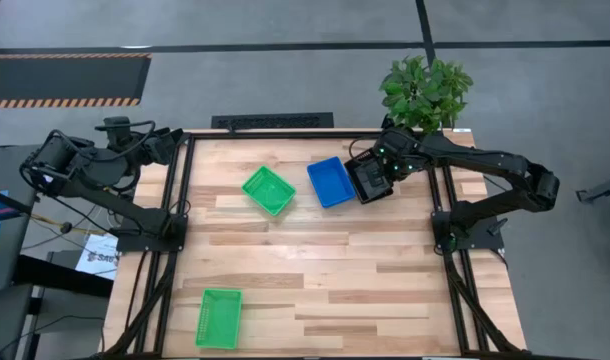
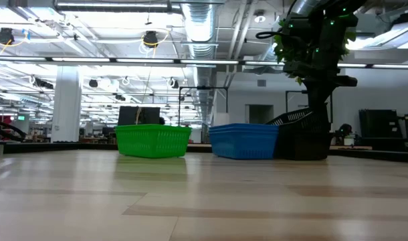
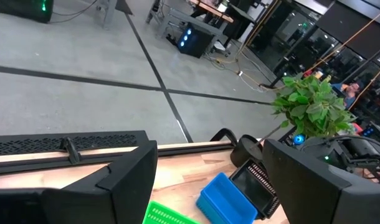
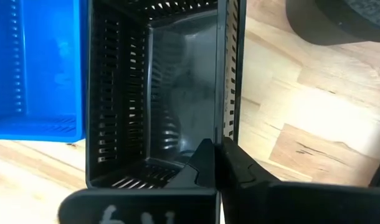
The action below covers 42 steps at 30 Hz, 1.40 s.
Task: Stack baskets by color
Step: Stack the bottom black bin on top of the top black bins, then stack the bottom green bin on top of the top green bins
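Looking down on the pale wooden counter, we see our right gripper at the far right side, next to the leafy green plant. Its jaws are shut tight on the wall of a black plastic mesh basket. From the low camera, this black basket looks tipped up a little on one side.

Just beside it, touching or almost touching, sits a blue plastic mesh basket. A little way to the left of the blue one sits a bright green plastic mesh basket. It stands apart from the blue one.

Another green mesh basket lies by itself at the near left corner of the counter, far from the others.

Our left gripper waits at the far left edge of the counter. Its jaws are open and hold nothing.
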Each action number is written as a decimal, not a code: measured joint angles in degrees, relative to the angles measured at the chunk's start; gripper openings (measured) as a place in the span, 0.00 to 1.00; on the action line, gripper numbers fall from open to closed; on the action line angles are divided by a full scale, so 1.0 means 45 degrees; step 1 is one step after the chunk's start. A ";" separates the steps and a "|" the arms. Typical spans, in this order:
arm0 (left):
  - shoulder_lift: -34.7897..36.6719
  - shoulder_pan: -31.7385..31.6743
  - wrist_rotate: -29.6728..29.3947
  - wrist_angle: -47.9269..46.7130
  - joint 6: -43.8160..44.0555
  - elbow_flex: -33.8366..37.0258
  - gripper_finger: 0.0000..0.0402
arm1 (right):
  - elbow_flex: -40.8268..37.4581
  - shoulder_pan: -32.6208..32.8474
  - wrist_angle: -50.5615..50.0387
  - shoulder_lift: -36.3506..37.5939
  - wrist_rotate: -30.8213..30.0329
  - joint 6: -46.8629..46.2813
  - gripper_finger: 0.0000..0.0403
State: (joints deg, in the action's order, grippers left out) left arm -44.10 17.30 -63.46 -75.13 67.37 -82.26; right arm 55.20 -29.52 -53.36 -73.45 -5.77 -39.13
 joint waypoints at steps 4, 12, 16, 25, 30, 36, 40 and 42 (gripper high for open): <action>0.0000 0.0000 -0.0097 0.0000 0.0005 0.0000 0.69 | 0.0000 0.0000 0.0072 0.0000 0.0271 -0.0155 0.03; 0.0000 0.0003 -0.0170 0.0000 -0.0005 0.0000 0.69 | -0.0014 0.0000 0.0160 0.0000 0.0464 -0.0301 0.05; 0.0000 0.0002 -0.0196 0.0000 -0.0005 0.0000 0.69 | -0.0482 0.0000 0.0551 0.0000 0.0477 -0.0350 0.08; 0.0000 0.0003 -0.0305 -0.0003 -0.0123 0.0000 0.69 | -0.1088 0.0000 0.0725 0.0049 0.0638 -0.0202 0.24; 0.0000 0.0003 -0.0305 0.0000 -0.0151 0.0000 0.69 | -0.1083 0.0054 0.0768 0.0502 0.0628 -0.0199 0.33; 0.0000 0.0005 -0.0305 0.0000 -0.0151 0.0000 0.69 | -0.1083 0.0060 0.0748 0.1753 0.0277 -0.0529 0.40; 0.0000 0.0000 -0.0174 0.0000 -0.0101 0.0000 0.69 | -0.1078 0.0058 0.0745 0.2687 0.0163 -0.0683 0.41; 0.0000 0.0000 -0.0088 0.0003 -0.0078 0.0000 0.69 | -0.1078 0.0060 0.0748 0.3068 0.0162 -0.0684 0.40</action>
State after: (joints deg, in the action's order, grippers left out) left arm -44.10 17.30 -63.86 -75.12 67.02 -82.26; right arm 50.35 -29.25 -50.00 -59.64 -5.04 -42.21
